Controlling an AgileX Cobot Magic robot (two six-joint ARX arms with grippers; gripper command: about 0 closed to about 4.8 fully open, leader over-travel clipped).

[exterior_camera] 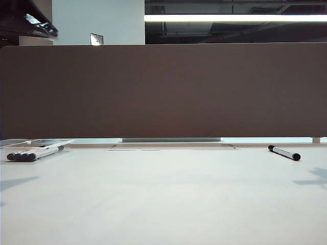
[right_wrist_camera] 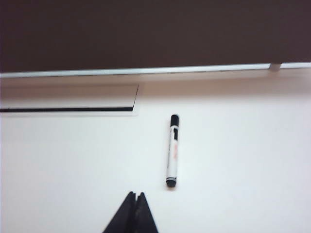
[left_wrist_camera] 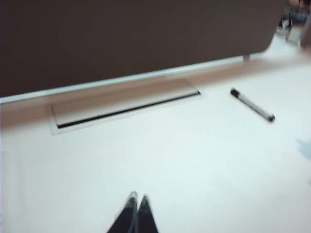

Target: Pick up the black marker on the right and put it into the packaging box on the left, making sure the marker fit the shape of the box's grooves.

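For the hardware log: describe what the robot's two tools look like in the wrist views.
Left tool: two slim black fingers tapering to paler, greyish tips. Right tool: the same shape, two black tapered fingers. No cables or markings show; the arms themselves are out of view.

Two dark, tapered, glossy-edged fingertips on left hand (left_wrist_camera: 134, 198) and right hand (right_wrist_camera: 135, 195).

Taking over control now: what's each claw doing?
Left claw: closed, empty, above bare table.
Right claw: closed, empty, short of the black marker.

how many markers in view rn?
5, possibly more hidden: four white-barrelled, black-capped markers side by side in the clear plastic packaging box at far left, one loose black marker lying on the white table at right.
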